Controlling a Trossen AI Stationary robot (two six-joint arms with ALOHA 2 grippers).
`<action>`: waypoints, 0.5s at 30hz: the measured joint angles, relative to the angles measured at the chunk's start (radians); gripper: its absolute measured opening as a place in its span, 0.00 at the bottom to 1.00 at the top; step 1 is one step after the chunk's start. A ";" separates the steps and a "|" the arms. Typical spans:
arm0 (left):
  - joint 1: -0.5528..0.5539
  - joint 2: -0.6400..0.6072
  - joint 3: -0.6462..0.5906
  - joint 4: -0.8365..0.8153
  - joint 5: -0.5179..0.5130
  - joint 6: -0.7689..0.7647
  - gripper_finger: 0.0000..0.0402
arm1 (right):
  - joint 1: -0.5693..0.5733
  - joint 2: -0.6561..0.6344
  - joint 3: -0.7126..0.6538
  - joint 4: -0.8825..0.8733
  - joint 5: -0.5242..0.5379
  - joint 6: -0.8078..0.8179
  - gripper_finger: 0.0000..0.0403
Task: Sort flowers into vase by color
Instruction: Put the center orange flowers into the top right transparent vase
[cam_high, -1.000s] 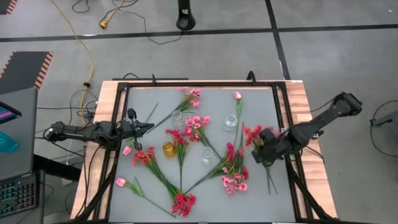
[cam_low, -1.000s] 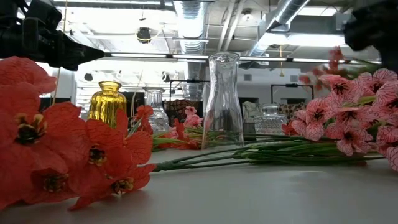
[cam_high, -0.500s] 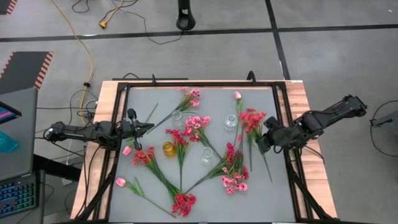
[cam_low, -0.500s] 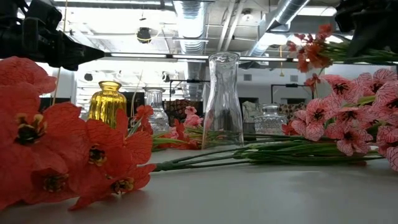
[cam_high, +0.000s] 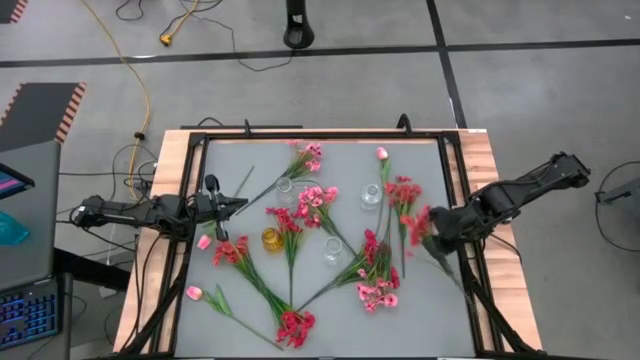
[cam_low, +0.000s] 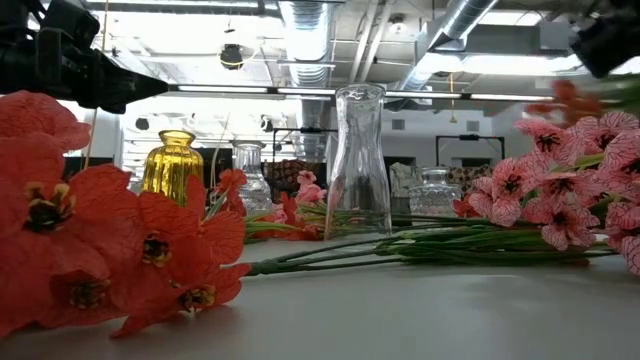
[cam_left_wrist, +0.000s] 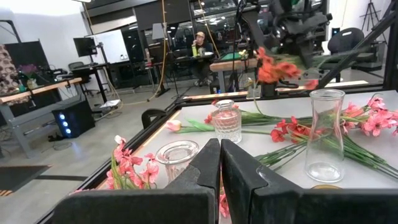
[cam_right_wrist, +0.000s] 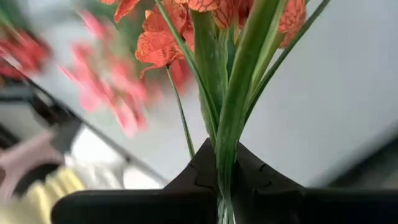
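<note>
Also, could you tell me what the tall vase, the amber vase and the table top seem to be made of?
Tall vase: clear glass, probably; the room shows through it and its rim glints.
Amber vase: looks like tinted glass, glossy, ribbed and see-through yellow.
Table top: a matte grey sheet, possibly laminate or a mat; it shows no glare. Its side edges look like pale wood.

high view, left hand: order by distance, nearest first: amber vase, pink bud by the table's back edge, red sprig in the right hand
From the left hand, shut at the table's left side:
1. amber vase, just right of it, centre-left.
2. pink bud, back edge, right of centre.
3. red sprig, in the right hand, at the table's right side.
</note>
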 joint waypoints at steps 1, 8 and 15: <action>0.000 0.000 0.000 0.000 0.000 0.000 0.00 | 0.000 0.005 0.000 -0.018 -0.056 0.014 0.11; 0.000 0.000 0.000 0.000 0.000 0.000 0.00 | 0.002 0.017 0.000 -0.137 -0.394 0.098 0.11; 0.000 0.000 0.000 0.000 0.000 0.000 0.00 | -0.013 -0.020 0.000 0.101 -0.506 0.006 0.11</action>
